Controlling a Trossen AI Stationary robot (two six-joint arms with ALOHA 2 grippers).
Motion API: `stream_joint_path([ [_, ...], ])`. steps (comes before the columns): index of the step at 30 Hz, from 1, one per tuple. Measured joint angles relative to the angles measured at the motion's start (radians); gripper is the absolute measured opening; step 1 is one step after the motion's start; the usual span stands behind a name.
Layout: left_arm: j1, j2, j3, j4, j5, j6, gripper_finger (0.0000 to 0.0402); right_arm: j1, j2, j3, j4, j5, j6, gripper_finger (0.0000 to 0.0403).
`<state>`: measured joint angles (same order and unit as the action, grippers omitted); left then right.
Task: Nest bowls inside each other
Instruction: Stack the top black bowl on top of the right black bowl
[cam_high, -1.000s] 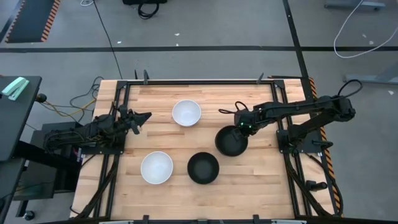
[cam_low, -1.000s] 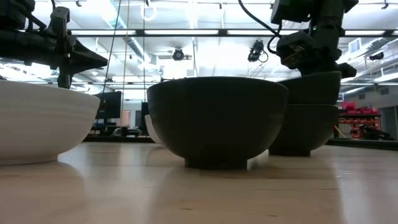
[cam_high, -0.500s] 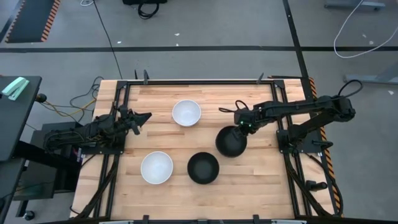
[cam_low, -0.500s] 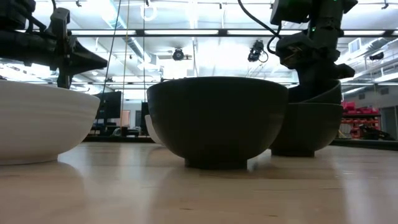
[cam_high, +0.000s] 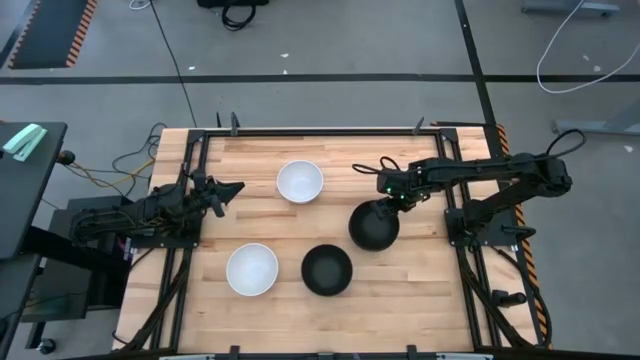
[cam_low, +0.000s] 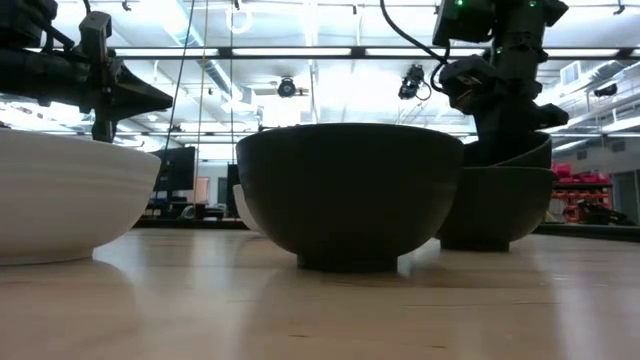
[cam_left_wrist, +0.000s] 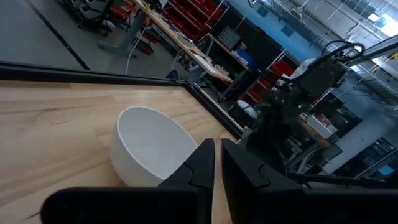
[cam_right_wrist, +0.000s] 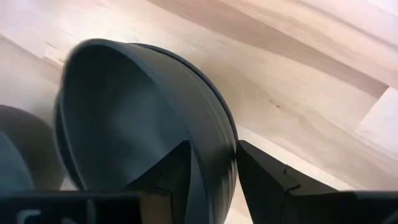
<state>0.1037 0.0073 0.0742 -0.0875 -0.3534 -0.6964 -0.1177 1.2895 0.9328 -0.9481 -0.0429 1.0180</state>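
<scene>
My right claw (cam_high: 392, 200) sits over the right half of the wooden surface (cam_high: 420, 290), at the upper rim of the nested black bowls (cam_high: 374, 226); in my right wrist view its two dark fingers (cam_right_wrist: 171, 171) straddle the rim of the upper black bowl (cam_right_wrist: 124, 118), one inside and one outside, with the wall in the gap between them, but the claw is part open, not closed on that bowl. From the low view this upper bowl (cam_low: 520, 152) lies tilted inside the lower black bowl (cam_low: 495, 205), not yet level with it, and the lower one stands on the surface. A third black bowl (cam_high: 327, 270) stands alone near the front middle, just beside the nested pair but apart from it. One white bowl (cam_high: 251, 270) stands front left, near the lone black one, and the other white bowl (cam_high: 300, 181) stands toward the back, left of centre. My left claw (cam_high: 232, 187) waits at the left side of the surface, pointing toward that rear white bowl and well short of it; in the left wrist view its fingers (cam_left_wrist: 200, 163) are nearly together with only a narrow slit between them, gripping nothing, and the white bowl (cam_left_wrist: 152, 146) lies ahead of them
</scene>
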Motion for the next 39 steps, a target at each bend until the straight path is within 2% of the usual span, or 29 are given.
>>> stream_joint_path([
  [6, 0.0, 0.0, 0.0, 0.0, 0.0, 0.001, 0.0029, -0.015, -0.002, 0.102, -0.05, 0.026, -0.026, 0.0135],
  [12, 0.0, 0.0, 0.0, 0.001, 0.0, -0.009, 0.0023, -0.014, -0.003, 0.219, -0.23, 0.069, -0.026, 0.0135],
  [17, 0.0, 0.0, 0.0, 0.0, 0.0, -0.018, 0.003, 0.06, -0.001, 0.252, -0.189, 0.062, 0.001, 0.0116],
  [21, 0.0, 0.0, 0.0, -0.006, 0.0, -0.017, 0.0032, 0.12, 0.0, 0.229, -0.187, 0.063, 0.051, 0.0078],
  [27, 0.0, 0.0, 0.0, -0.024, 0.0, 0.009, 0.0022, 0.159, 0.0, 0.184, -0.155, 0.12, 0.105, 0.0011],
  [39, 0.0, 0.0, 0.0, -0.033, 0.0, 0.005, 0.0031, 0.134, 0.001, -0.037, 0.032, 0.132, 0.11, 0.0006],
])
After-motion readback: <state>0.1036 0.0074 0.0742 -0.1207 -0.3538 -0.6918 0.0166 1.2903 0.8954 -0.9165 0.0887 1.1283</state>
